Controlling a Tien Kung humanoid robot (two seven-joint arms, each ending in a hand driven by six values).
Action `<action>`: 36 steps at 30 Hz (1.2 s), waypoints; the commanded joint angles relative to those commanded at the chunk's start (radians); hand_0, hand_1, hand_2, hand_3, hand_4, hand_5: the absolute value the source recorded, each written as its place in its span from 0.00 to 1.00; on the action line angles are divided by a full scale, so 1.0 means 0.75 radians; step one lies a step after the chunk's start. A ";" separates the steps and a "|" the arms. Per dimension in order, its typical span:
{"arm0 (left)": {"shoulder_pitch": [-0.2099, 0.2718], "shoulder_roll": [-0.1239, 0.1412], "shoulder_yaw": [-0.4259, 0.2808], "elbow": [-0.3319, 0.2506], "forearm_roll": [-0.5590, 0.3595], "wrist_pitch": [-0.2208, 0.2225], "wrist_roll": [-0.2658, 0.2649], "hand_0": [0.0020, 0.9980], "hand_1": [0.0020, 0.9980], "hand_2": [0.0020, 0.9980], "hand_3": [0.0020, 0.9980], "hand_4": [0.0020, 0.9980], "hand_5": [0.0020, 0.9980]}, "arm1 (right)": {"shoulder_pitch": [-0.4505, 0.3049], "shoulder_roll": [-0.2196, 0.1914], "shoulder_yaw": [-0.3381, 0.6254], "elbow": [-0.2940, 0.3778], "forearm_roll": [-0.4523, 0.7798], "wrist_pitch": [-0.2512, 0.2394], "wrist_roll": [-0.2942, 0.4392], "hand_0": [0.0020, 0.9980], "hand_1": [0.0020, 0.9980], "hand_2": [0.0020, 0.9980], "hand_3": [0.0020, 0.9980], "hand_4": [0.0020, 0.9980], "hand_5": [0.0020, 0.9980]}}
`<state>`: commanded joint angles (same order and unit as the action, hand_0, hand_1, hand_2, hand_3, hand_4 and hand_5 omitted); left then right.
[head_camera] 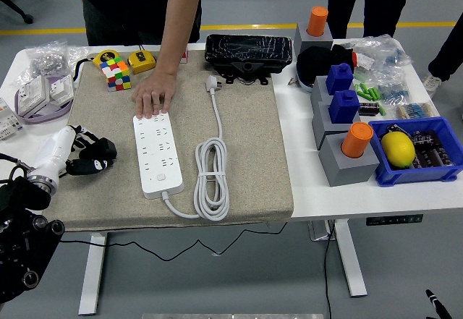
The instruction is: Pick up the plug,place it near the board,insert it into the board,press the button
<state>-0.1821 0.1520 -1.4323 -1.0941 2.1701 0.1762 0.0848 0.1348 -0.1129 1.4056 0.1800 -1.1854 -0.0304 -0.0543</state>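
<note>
- One hand of mine is in play: my left hand (87, 152) sits low at the left of the beige mat (253, 160), white forearm angling in from the lower left corner.
- My black fingers (83, 137) are curled around a black plug (103, 152), clamped on it, and the plug sits just above or on the mat, I cannot tell which.
- My right hand is out of the picture, apart from a sliver of black at the bottom right corner.
- White power strip (158, 154), the board, lies lengthwise on the mat just right of my hand, apart from the plug.
- Its button sits near the strip's near end, too small for me to judge its state.
- A person's hand (154, 95) presses flat on the far end of the strip, arm coming down from the far side of the table.
- The strip's own white cable (212, 178) lies coiled on the mat right beside it, running up to a white plug head (212, 83) near the mat's far edge.
- On the far part of the mat: a colourful cube (115, 71), yellow tape measures (140, 61) and a black wrapped box (248, 50).
- Off to the right on the white table (325, 196), grey blocks carry orange cylinders (357, 139) and blue pieces (344, 105), next to a blue bin (412, 171) with a yellow lemon (398, 148) in it.
</note>
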 joint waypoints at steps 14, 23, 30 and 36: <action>0.000 -0.003 0.007 0.009 0.012 0.005 -0.004 0.41 0.50 0.44 0.46 1.00 0.28 | 0.002 -0.002 0.002 0.000 0.000 -0.002 -0.001 0.82 0.77 0.75 0.79 1.00 1.00; 0.002 -0.001 0.010 0.007 0.029 0.008 0.003 0.38 0.46 0.44 0.48 1.00 0.18 | 0.001 0.000 0.003 0.000 -0.001 -0.002 -0.001 0.82 0.77 0.75 0.79 1.00 1.00; 0.002 0.001 0.004 0.002 0.036 0.019 0.000 0.36 0.41 0.44 0.49 0.89 0.13 | 0.003 -0.001 0.003 0.000 0.000 -0.002 -0.001 0.82 0.77 0.75 0.79 1.00 1.00; 0.003 0.001 -0.002 0.000 0.035 0.009 0.001 0.34 0.39 0.43 0.49 0.81 0.08 | 0.003 -0.002 0.002 0.000 0.002 -0.001 -0.002 0.82 0.77 0.75 0.79 1.00 1.00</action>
<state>-0.1799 0.1530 -1.4335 -1.0940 2.1961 0.1826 0.0855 0.1369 -0.1142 1.4068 0.1800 -1.1838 -0.0313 -0.0557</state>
